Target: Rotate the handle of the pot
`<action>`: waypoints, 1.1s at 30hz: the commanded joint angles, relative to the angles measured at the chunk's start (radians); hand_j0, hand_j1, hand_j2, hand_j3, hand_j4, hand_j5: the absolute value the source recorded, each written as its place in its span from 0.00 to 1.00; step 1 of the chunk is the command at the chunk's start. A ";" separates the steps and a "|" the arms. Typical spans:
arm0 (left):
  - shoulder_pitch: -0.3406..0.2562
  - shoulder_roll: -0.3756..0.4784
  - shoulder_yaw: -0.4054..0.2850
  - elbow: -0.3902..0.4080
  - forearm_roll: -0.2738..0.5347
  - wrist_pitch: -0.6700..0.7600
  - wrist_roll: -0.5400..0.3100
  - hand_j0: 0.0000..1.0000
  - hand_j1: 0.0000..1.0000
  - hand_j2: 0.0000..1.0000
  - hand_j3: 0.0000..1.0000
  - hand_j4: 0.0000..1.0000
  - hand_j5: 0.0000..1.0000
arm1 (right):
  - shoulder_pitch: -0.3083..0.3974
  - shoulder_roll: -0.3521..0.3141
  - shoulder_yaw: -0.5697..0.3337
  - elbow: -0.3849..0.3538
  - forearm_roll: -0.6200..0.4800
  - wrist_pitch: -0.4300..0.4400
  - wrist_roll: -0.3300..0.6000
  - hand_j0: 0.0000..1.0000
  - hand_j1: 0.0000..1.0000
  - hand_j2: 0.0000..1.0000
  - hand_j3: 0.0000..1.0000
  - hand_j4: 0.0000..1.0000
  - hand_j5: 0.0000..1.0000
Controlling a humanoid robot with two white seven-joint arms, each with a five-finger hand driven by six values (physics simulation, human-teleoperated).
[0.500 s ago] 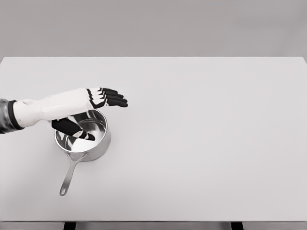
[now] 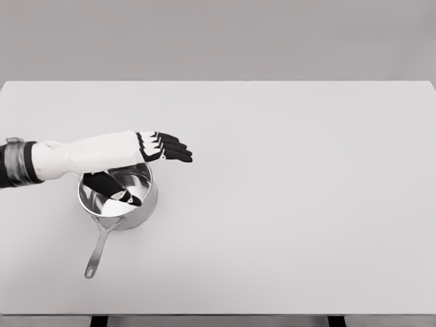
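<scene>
Left arm reaches in from the left edge, left hand [image 2: 139, 152] flat, fingers [image 2: 174, 150] straight and together (gripping nothing), over the far rim of the steel pot [image 2: 129, 201]. Thumb seems to dip inside, hard to tell. Handle [image 2: 97, 251] points toward the table [image 2: 306, 204] front edge.

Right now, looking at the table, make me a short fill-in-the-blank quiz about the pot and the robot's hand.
1. The pot has a single long ____ pointing toward the table's near edge.
2. The only hand in view, the ____ hand, is extended above the pot's far rim.
3. Its fingers are stretched out flat and hold ____.
4. The pot stands on a white ____.

Missing words: handle; left; nothing; table
</scene>
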 commanded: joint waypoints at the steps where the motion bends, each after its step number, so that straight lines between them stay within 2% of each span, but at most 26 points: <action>1: -0.009 0.036 -0.191 0.000 0.057 0.000 0.000 1.00 1.00 1.00 1.00 1.00 1.00 | 0.000 0.000 0.000 0.000 0.001 0.000 -0.001 1.00 1.00 1.00 1.00 1.00 1.00; 2: -0.045 0.073 -0.228 0.000 0.091 0.000 0.000 1.00 1.00 1.00 1.00 1.00 1.00 | 0.000 0.000 0.000 0.000 0.001 0.000 0.000 1.00 1.00 1.00 1.00 1.00 1.00; 4: -0.083 0.101 -0.260 0.000 0.152 0.000 0.000 1.00 1.00 1.00 1.00 1.00 1.00 | 0.000 0.000 0.000 0.000 0.001 0.000 0.000 1.00 1.00 1.00 1.00 1.00 1.00; 5: -0.114 0.102 -0.266 0.000 0.171 0.000 0.000 1.00 1.00 1.00 1.00 1.00 1.00 | 0.000 0.000 0.000 0.000 0.001 0.000 0.000 1.00 1.00 1.00 1.00 1.00 1.00; 7: -0.138 0.091 -0.265 -0.002 0.178 0.000 0.000 1.00 1.00 1.00 1.00 1.00 1.00 | 0.000 0.000 0.000 0.000 0.001 0.000 0.000 1.00 1.00 1.00 1.00 1.00 1.00; 9: -0.138 0.062 -0.262 -0.002 0.184 0.000 0.000 1.00 1.00 1.00 1.00 1.00 1.00 | 0.000 0.000 0.000 0.000 0.001 0.000 0.000 1.00 1.00 1.00 1.00 1.00 1.00; 15: -0.131 0.047 -0.256 -0.002 0.180 0.000 0.009 1.00 1.00 1.00 1.00 1.00 1.00 | 0.000 0.000 0.000 0.000 0.001 0.000 0.000 1.00 1.00 1.00 1.00 1.00 1.00; 16: -0.129 0.036 -0.254 -0.002 0.180 0.000 0.052 1.00 1.00 1.00 1.00 1.00 1.00 | 0.000 0.000 0.000 0.000 0.001 0.000 0.000 1.00 1.00 1.00 1.00 1.00 1.00; 18: -0.123 0.022 -0.253 -0.002 0.169 0.000 0.070 1.00 1.00 1.00 1.00 1.00 1.00 | 0.001 0.000 0.000 0.000 0.001 0.000 0.000 1.00 1.00 1.00 1.00 1.00 1.00; 19: -0.122 0.022 -0.245 -0.002 0.166 0.000 0.129 1.00 1.00 1.00 1.00 1.00 1.00 | 0.000 0.000 0.000 0.000 0.001 0.000 0.000 1.00 1.00 1.00 1.00 1.00 1.00; 20: -0.100 0.024 -0.202 0.000 0.148 0.000 0.233 1.00 1.00 1.00 1.00 1.00 1.00 | 0.000 0.000 0.000 0.000 0.001 0.000 0.000 1.00 1.00 1.00 1.00 1.00 1.00; 22: 0.019 0.015 -0.055 0.000 0.105 0.000 0.402 1.00 1.00 1.00 1.00 1.00 1.00 | 0.000 0.000 0.000 0.000 0.001 0.000 0.000 1.00 1.00 1.00 1.00 1.00 1.00; 23: 0.049 0.010 -0.030 0.000 0.091 0.000 0.409 1.00 1.00 1.00 1.00 1.00 1.00 | 0.000 0.000 0.000 0.000 0.001 0.000 0.000 1.00 1.00 1.00 1.00 1.00 1.00; 25: 0.082 0.010 -0.024 0.000 0.076 0.000 0.406 1.00 1.00 1.00 1.00 1.00 1.00 | 0.000 0.000 0.000 0.000 0.001 0.000 -0.001 1.00 1.00 1.00 1.00 1.00 1.00; 27: 0.084 0.003 -0.021 -0.002 0.042 0.000 0.409 1.00 1.00 1.00 1.00 1.00 1.00 | 0.000 0.000 0.000 0.000 0.001 0.000 0.000 1.00 1.00 1.00 1.00 1.00 1.00; 31: 0.095 -0.014 -0.021 -0.002 -0.116 0.000 0.406 1.00 1.00 1.00 1.00 1.00 1.00 | 0.000 0.000 0.000 0.000 0.001 0.000 0.000 1.00 1.00 1.00 1.00 1.00 1.00; 33: 0.118 -0.014 -0.021 0.000 -0.153 0.000 0.406 1.00 1.00 1.00 1.00 1.00 1.00 | 0.000 0.000 0.000 0.000 0.001 0.000 0.000 1.00 1.00 1.00 1.00 1.00 1.00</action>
